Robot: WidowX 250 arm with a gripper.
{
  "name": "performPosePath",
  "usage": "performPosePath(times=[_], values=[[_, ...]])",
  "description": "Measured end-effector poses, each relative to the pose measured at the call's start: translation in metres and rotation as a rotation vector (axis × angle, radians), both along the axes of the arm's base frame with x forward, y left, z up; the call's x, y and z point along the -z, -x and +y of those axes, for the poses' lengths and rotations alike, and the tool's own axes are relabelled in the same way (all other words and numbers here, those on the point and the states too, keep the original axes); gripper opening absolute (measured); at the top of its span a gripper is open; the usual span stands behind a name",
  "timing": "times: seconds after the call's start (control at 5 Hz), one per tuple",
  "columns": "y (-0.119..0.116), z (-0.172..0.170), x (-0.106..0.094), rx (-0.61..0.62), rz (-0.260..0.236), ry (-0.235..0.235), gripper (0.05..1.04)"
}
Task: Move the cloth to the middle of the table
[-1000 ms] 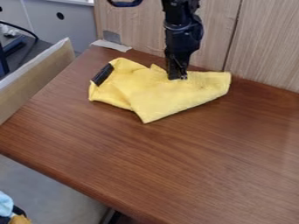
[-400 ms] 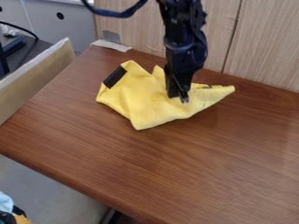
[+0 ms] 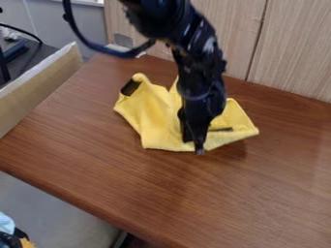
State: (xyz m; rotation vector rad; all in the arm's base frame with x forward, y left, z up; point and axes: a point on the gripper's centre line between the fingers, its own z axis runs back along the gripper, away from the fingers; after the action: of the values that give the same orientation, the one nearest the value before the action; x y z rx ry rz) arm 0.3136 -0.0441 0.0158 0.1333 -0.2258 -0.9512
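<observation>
The black gripper (image 3: 196, 144) hangs down over the front part of the yellow cloth (image 3: 158, 123), its tips low at the cloth's front edge and shut on the fabric. Bunched and creased, the cloth lies on the brown wooden table (image 3: 129, 179), in the table's upper half. A dark patch shows at the cloth's upper left corner and a dark strip just right of the gripper. The gripper and the arm hide the cloth's middle.
A wooden panel wall (image 3: 291, 53) borders the table at the back. On the left is a pale board (image 3: 38, 85) beside the table edge. Part of a light blue item (image 3: 5, 226) shows at the lower left, below table level.
The gripper has moved toward the table's front, down the view, and the cloth has slid along with it. The cloth is more bunched, and its right end has swung forward.
</observation>
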Motion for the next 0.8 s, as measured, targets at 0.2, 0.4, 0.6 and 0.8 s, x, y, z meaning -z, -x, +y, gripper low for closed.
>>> performPosePath(times=[0.2, 0.4, 0.6, 0.8], values=[[0.015, -0.004, 0.014, 0.000, -0.008, 0.024, 0.053], [0.021, -0.007, 0.021, 0.014, -0.040, 0.020, 0.053], [0.021, -0.008, 0.026, 0.020, -0.048, 0.013, 0.074], [0.024, -0.010, 0.026, 0.020, -0.039, 0.001, 0.175]])
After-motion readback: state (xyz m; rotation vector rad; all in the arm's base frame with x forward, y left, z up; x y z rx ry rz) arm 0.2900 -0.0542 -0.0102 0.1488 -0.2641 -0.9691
